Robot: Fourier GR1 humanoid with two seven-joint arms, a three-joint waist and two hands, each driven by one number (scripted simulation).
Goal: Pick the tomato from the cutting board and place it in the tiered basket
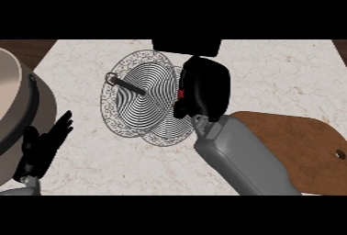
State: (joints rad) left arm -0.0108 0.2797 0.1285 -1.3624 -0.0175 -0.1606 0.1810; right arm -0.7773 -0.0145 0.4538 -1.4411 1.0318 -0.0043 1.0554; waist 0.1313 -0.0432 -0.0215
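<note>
I see a pale marbled tabletop [271, 73] with dark wood beyond its far corners. My right hand [201, 89] is curled round the tomato [181, 94], only a red sliver showing, over the tiered basket [139, 98] near the far edge; its axis I cannot tell. The cutting board [305, 151] lies at the right edge. My left hand [42, 144] rests open at the left edge.

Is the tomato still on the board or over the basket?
Over the basket. A bit of red tomato peeks from the right robot hand, curled round it above the wire tiers. The board lies bare.
</note>
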